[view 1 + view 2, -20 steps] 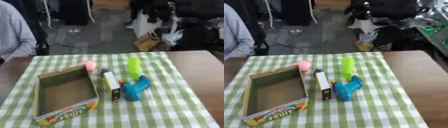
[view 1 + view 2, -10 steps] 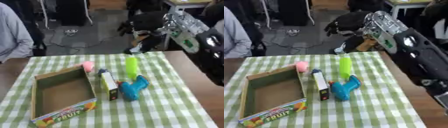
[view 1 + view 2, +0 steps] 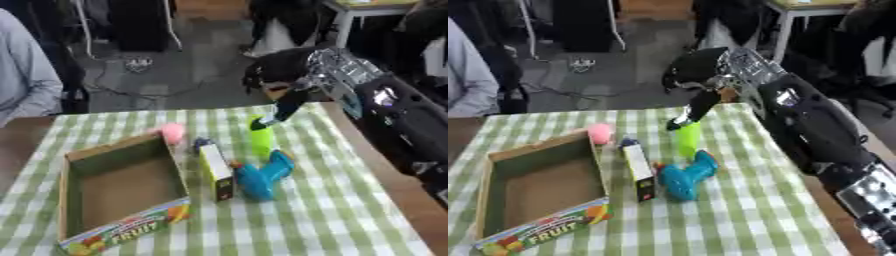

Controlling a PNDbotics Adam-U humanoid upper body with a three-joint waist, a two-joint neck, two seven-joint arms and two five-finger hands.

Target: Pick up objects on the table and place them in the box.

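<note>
On the checked bench, "FRUIT" is printed along the cardboard box (image 3: 535, 190) front. Reaching from the right, the right hand (image 3: 697, 75) points a dark finger down, above the upright green bottle (image 3: 686, 141) top; the grip cannot be told.

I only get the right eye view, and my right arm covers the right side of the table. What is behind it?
Observer: In the left eye view the checked cloth runs on past the blue toy to its right edge, with a strip of bare brown table beyond it.
Operator: And to the left of the box?
Observer: Left of the box the cloth runs on, and a small bare brown corner of the table shows beyond it.
</note>
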